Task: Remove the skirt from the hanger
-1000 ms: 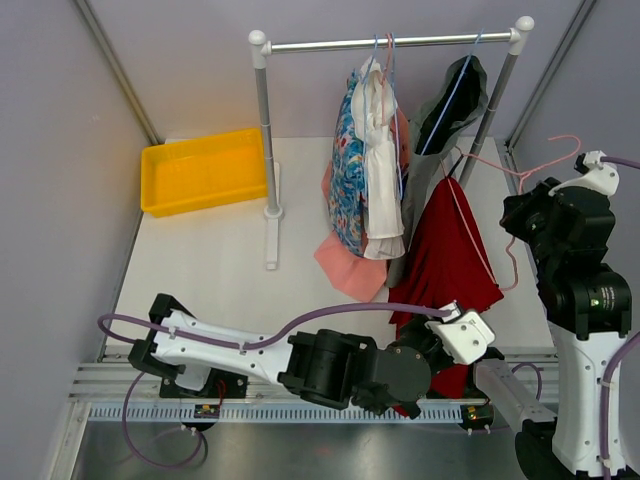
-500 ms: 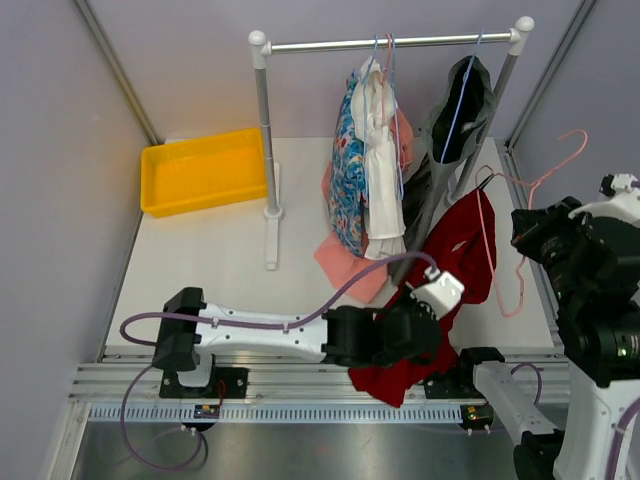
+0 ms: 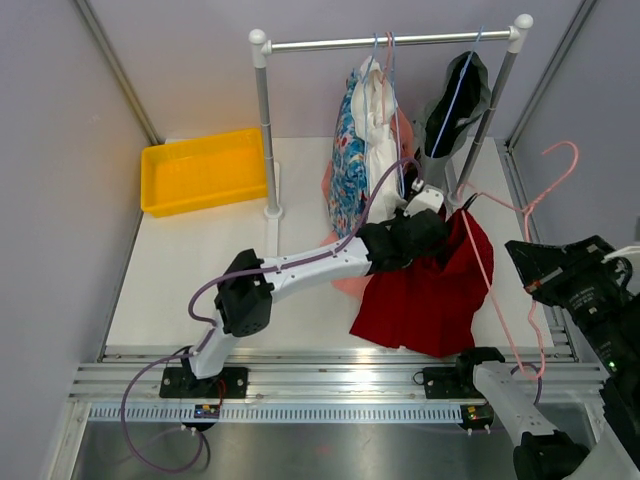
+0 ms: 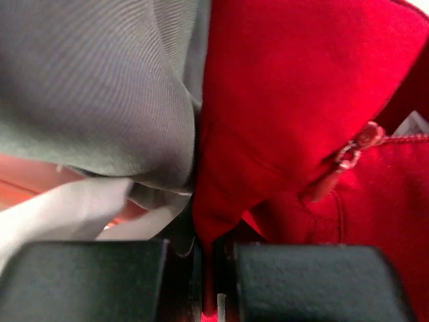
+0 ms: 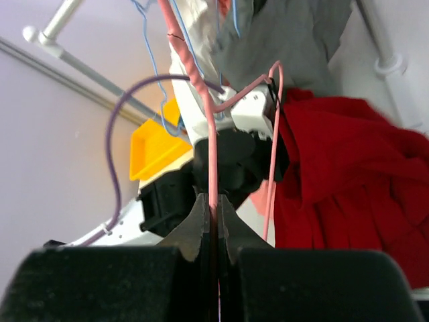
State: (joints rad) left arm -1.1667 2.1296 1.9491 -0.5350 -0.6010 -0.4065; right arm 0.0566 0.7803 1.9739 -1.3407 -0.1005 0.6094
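The red skirt [image 3: 425, 290] hangs spread over the table's right part, its top edge still on the pink wire hanger [image 3: 510, 265]. My left gripper [image 3: 425, 215] is shut on the skirt's upper edge; the left wrist view shows red cloth [image 4: 281, 114] pinched between the jaws. My right gripper [image 3: 535, 285] is shut on the hanger's wire [image 5: 212, 168], held off to the right. The hanger's hook [image 3: 560, 165] points up, free of the rail.
A clothes rail [image 3: 390, 42] on two posts holds a floral garment [image 3: 348, 170], a white one [image 3: 378, 160] and a grey one [image 3: 455, 100]. A yellow bin [image 3: 200, 170] sits at the back left. A pink cloth [image 3: 345, 280] lies under the hanging clothes.
My left arm has swung from the near edge up toward the rail, carrying the skirt's edge with it. My right gripper and the hanger have moved higher.
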